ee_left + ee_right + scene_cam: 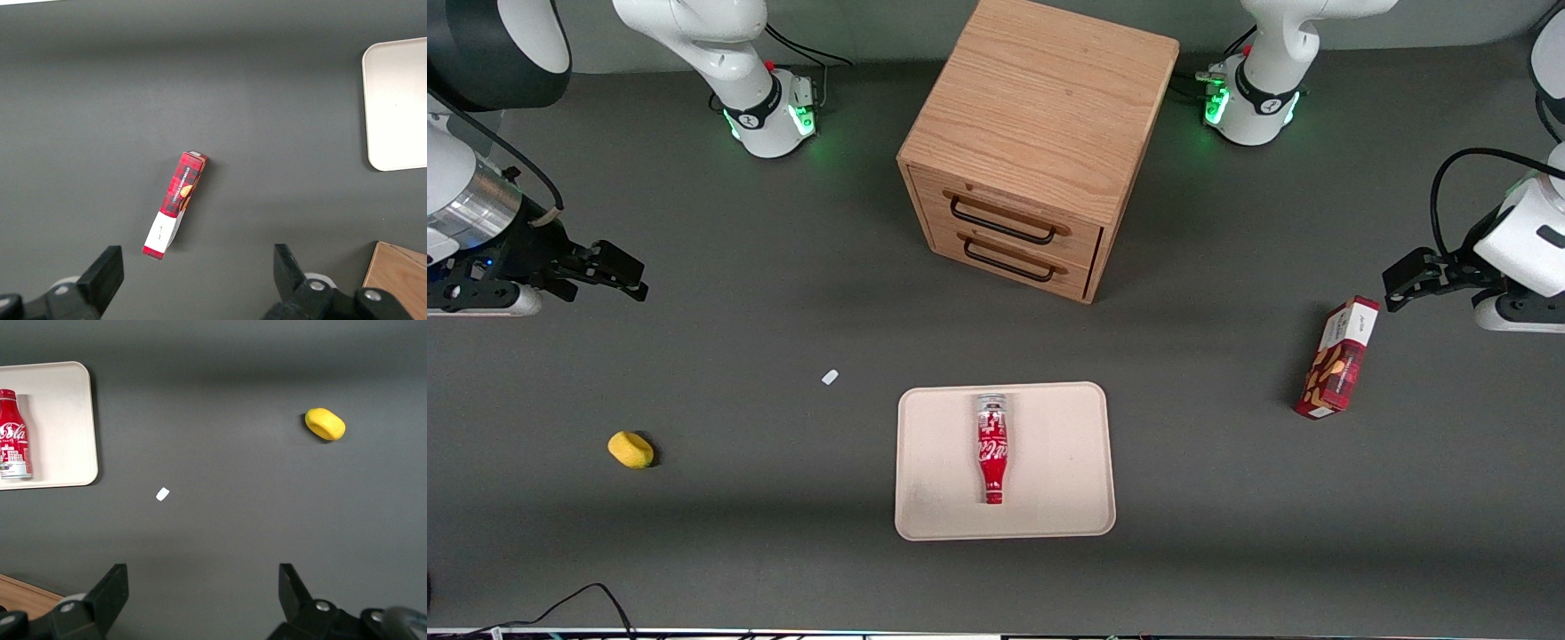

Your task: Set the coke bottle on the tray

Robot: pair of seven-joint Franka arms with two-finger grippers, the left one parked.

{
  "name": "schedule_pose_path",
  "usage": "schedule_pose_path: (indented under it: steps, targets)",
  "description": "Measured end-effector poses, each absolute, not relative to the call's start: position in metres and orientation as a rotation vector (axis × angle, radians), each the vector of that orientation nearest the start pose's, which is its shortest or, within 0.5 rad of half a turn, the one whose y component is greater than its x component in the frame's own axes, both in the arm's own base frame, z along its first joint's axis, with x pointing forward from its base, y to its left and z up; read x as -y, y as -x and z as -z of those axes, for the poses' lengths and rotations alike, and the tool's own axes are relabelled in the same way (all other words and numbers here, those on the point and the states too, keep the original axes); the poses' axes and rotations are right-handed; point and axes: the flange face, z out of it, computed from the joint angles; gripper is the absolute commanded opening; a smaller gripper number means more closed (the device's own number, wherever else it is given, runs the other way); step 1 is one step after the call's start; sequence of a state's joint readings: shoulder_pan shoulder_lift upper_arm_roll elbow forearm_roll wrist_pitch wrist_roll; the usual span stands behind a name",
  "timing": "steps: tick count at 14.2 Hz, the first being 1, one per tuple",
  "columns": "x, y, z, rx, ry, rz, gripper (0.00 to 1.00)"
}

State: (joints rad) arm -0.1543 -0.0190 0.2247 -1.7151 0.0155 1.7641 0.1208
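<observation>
Dark grey table [783, 551] is filling all three views, matte and plain. Tray [1049, 462] is sitting flat near the middle of it, nearer the front camera than the wooden drawer cabinet [1040, 142], roughly in front of its two black-handled drawers.

Coke bottle [991, 449] is lying on its side on the tray, about the middle, silvery base end pointing toward the cabinet and red neck pointing toward the front camera. White script lettering is running along the red body; in the right wrist view the bottle [13, 433] is showing the tail of the Coca-Cola script, rest cut off at the frame edge. Smaller white print near the base is not readable.

Gripper [618, 271] is hanging above bare table at the working arm's end, well apart from the tray and bottle, fingers spread wide and holding nothing. In the wrist view both fingers [110, 590] are showing with only grey table between them.

Yellow rounded object [631, 449] is lying on the table toward the working arm's end, nearer the front camera than the gripper. Small white scrap [830, 377] is lying between it and the tray. Red-and-white snack box [1338, 360] is sitting toward the parked arm's end; its print is too small to read.
</observation>
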Motion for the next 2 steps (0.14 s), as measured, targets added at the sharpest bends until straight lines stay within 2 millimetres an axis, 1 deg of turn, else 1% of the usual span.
schedule_pose_path:
  steps: [2]
  targets:
    - [-0.0419, -0.5613, -0.5829, -0.087, 3.121, 0.100, 1.00]
